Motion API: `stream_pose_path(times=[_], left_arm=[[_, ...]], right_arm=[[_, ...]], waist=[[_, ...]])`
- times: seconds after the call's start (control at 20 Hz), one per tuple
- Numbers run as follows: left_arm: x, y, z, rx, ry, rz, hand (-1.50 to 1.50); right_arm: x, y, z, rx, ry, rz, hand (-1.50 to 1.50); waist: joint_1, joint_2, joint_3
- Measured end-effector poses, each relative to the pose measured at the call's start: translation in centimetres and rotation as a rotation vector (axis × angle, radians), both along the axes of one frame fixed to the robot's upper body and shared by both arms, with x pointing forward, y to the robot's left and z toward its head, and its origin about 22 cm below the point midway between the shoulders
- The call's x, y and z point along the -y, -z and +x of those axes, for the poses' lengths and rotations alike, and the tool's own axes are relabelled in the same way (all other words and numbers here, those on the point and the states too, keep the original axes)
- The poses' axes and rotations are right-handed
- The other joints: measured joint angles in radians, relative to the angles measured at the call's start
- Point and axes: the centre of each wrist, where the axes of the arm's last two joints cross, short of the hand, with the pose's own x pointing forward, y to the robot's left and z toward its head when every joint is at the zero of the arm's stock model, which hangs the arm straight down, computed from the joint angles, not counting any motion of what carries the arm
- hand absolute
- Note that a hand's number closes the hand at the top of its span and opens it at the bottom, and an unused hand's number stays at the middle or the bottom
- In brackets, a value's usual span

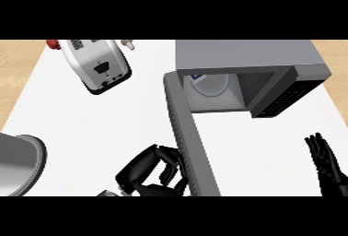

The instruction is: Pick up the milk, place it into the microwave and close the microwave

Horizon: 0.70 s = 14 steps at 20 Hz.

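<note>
Milk [204,85] is sitting inside the microwave [272,57] beyond your left hand [146,168], whose curled fingers are pressing the open door [187,138] to swing it closed; your right hand [325,163] is resting released.

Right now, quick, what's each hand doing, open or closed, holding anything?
Left hand: fingers curled, against the open microwave door; no held object visible.
Right hand: open, fingers up, resting at the right edge, holding nothing.
</note>
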Motion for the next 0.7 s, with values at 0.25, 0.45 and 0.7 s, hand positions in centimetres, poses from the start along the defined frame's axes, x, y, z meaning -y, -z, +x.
stream_pose_path(times=[0.25, 0.45, 0.7], left_arm=[[3.5, 2.8, 1.2, -0.015, 0.09, 0.012, 1.5], [6.0, 4.9, 0.8, -0.033, 0.134, 0.023, 1.5], [8.1, 6.0, 0.0, -0.018, 0.075, 0.056, 1.5]], right_arm=[[1.3, -2.6, -1.6, 0.042, -0.025, 0.017, -1.5], [1.6, -4.0, -1.8, 0.072, -0.053, 0.039, -1.5], [1.7, -6.0, -1.4, 0.122, -0.097, 0.047, -1.5]], waist=[[-0.001, 0.002, 0.0], [-0.015, 0.007, -0.001], [-0.042, 0.011, -0.002]])
